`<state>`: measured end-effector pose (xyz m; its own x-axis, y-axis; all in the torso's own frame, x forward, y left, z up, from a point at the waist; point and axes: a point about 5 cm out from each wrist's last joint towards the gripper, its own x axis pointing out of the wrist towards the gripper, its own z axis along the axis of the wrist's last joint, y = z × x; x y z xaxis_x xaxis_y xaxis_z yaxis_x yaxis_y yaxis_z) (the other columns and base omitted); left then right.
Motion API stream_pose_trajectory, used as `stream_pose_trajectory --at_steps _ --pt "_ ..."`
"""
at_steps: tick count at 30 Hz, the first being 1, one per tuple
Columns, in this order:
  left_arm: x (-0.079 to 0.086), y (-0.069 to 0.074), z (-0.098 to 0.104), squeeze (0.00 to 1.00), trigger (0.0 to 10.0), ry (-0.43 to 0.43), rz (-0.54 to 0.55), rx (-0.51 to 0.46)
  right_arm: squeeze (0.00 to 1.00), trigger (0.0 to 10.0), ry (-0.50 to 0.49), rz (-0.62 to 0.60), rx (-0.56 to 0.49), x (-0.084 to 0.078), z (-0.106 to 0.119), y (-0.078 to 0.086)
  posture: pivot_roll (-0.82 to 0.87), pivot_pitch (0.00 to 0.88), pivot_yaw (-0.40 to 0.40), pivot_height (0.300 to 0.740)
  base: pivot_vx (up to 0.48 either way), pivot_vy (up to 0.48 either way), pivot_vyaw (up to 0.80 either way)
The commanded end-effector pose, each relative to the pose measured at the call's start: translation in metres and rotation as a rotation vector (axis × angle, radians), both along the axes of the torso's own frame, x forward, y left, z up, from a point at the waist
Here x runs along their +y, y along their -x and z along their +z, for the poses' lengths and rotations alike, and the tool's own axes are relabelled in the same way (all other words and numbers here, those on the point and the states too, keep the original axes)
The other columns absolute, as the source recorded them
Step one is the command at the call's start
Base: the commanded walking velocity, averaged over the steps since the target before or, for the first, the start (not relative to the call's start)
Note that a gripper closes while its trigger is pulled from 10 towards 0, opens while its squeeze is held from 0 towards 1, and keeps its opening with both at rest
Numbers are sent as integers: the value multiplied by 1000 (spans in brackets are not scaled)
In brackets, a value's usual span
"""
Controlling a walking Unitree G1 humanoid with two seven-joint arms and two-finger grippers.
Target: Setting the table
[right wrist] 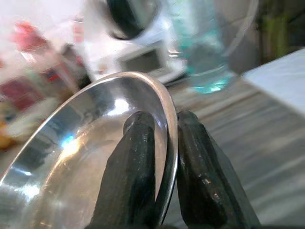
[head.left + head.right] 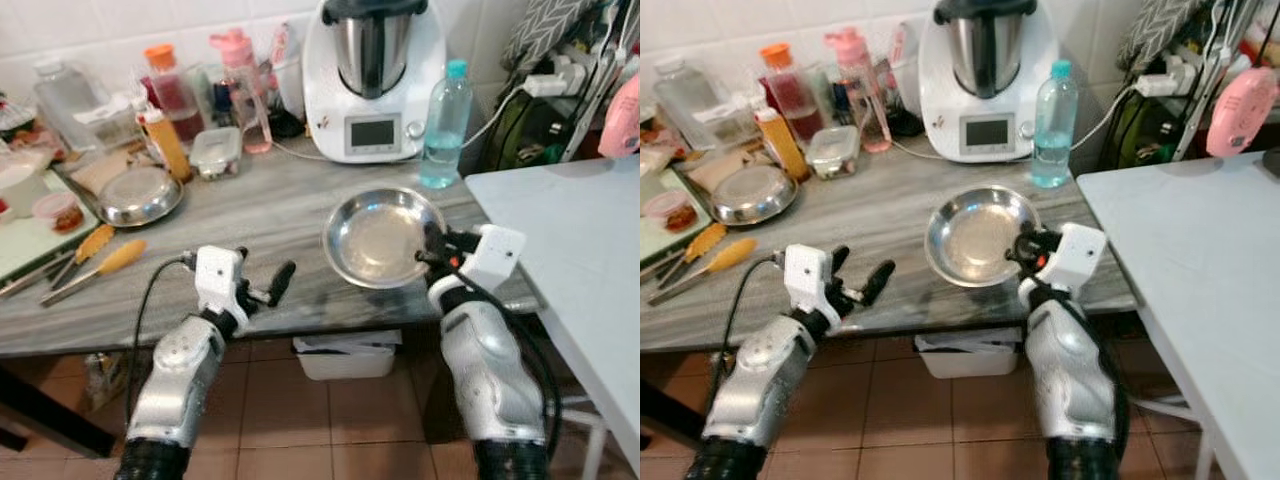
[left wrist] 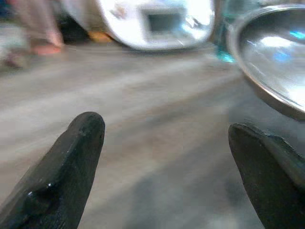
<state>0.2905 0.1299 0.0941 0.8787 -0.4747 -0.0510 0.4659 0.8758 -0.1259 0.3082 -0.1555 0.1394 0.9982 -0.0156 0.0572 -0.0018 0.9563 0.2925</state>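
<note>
R end effector (image 2: 432, 247) pinching 1 steel bowl (image 2: 380, 236) rim | L end effector (image 2: 266, 285) open, empty | 2nd bowl (image 2: 139, 195) on counter (image 2: 260, 210)

steel plate (image 2: 383, 236) | shiny, empty | tilted, above counter edge

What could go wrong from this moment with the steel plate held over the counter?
The right pincer pinches the steel plate only at its rim, so the tilted plate could twist or slip out. Swinging it toward the white table risks knocking the water bottle standing close behind. The open left pincer hovers near the plate's other edge and could bump it.
</note>
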Motion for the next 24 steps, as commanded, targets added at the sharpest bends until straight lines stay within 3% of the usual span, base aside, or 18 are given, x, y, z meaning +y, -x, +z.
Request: stream_pose_trajectory --at_steps 1,6,13,19,24 --pt "14 6 0 0 10000 -29 -16 10 0 10000 -12 42 -20 12 4 -5 -41 2 94 740 0 0 0" --pt "16 18 -3 0 10000 -54 -111 40 0 10000 -16 78 -16 20 4 -14 -24 12 94 740 0 0 0" --pt "18 35 0 0 10000 -91 -244 80 0 10000 -73 151 14 47 -3 -29 9 28 101 740 0 0 0" --pt "20 40 3 0 10000 -100 -272 98 0 10000 -114 181 53 66 -12 -36 27 33 105 740 0 0 0" --pt "19 44 4 0 10000 -99 -287 109 0 10000 -112 162 73 68 -17 -38 36 37 103 740 0 0 0"
